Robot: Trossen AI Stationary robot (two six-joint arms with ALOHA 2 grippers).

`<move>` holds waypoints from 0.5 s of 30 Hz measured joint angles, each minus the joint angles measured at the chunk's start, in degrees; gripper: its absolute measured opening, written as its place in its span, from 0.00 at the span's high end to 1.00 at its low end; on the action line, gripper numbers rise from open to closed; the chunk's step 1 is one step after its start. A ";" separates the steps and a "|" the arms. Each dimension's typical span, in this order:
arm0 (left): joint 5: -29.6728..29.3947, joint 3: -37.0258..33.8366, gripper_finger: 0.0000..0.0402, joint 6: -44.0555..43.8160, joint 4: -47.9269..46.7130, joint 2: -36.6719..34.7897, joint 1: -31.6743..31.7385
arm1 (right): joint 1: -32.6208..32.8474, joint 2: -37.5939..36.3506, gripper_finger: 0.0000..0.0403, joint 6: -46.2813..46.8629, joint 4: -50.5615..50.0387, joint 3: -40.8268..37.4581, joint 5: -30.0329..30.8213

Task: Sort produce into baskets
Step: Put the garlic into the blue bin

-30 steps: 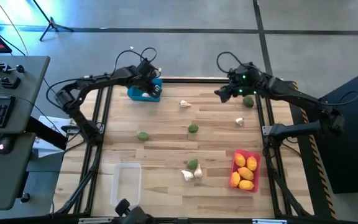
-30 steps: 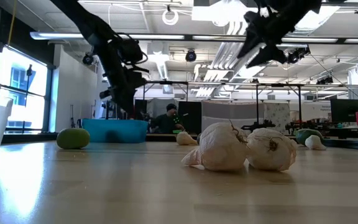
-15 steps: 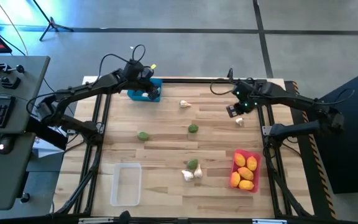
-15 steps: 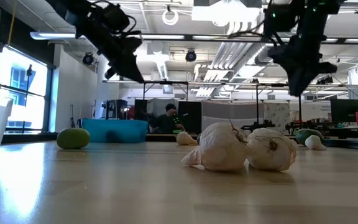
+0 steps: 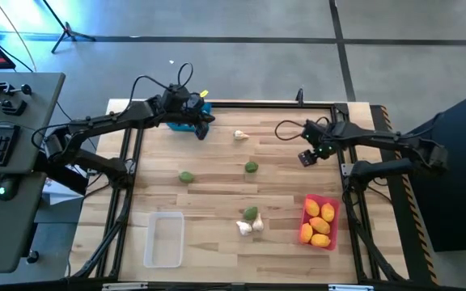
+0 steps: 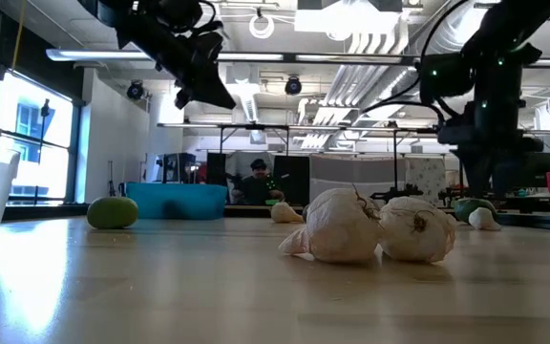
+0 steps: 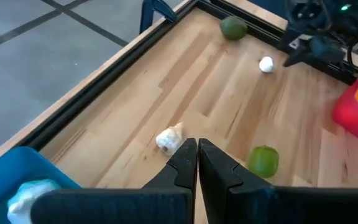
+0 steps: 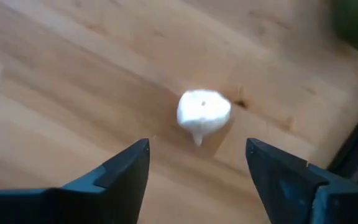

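Since a second ago both my arms have swung: my left gripper (image 5: 201, 129) has lifted away from the blue basket (image 5: 186, 123) and now hangs past its inner corner, while my right gripper (image 5: 306, 158) has travelled from the far right corner, where it hovered by a green fruit, down along the rail to a garlic bulb (image 8: 203, 112). From above, that bulb is hidden beneath my right jaws; a second garlic bulb (image 5: 240, 136) lies just beyond my left jaws, two green fruits (image 5: 186, 175) (image 5: 252, 167) sit nearer mid-table, a green fruit and garlic pair (image 5: 248, 221) lie well away toward the front, the red basket (image 5: 307, 206) of lemons (image 5: 320, 221) is on the near side of my right jaws, and the clear basket (image 5: 164, 239) is far off at the front left. At table height my left gripper (image 6: 220, 94) hangs high above the blue basket (image 6: 177, 201), and my right gripper (image 6: 486, 177) reaches down by a small bulb (image 6: 483, 219). Through my left wrist my jaws (image 7: 197, 154) are pressed together, empty, the bulb (image 7: 169, 137) just ahead of the tips. Through my right wrist my jaws (image 8: 196, 163) stand wide, the bulb lying just ahead between them, untouched.
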 joint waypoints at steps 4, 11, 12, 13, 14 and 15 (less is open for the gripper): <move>-0.05 0.00 1.00 2.61 0.42 0.00 -0.01 | 0.00 0.00 0.36 -0.82 6.94 -3.33 1.10; 0.49 -0.02 1.00 5.36 -0.88 0.02 -0.03 | 0.00 0.00 0.36 -0.80 12.49 -6.71 0.49; 0.51 -0.02 1.00 5.36 -1.16 0.00 -0.01 | 0.00 0.00 0.36 -0.39 12.42 -7.10 0.47; 0.60 -0.02 1.00 5.36 -1.27 0.00 -0.02 | 0.00 0.00 0.36 0.26 12.44 -7.44 0.47; 0.63 -0.02 1.00 5.38 -1.27 0.00 -0.03 | 0.00 0.00 0.36 0.96 12.44 -7.67 0.47; 0.64 -0.02 1.00 5.42 -1.27 0.01 -0.04 | 0.00 0.00 0.36 1.13 12.50 -7.81 0.45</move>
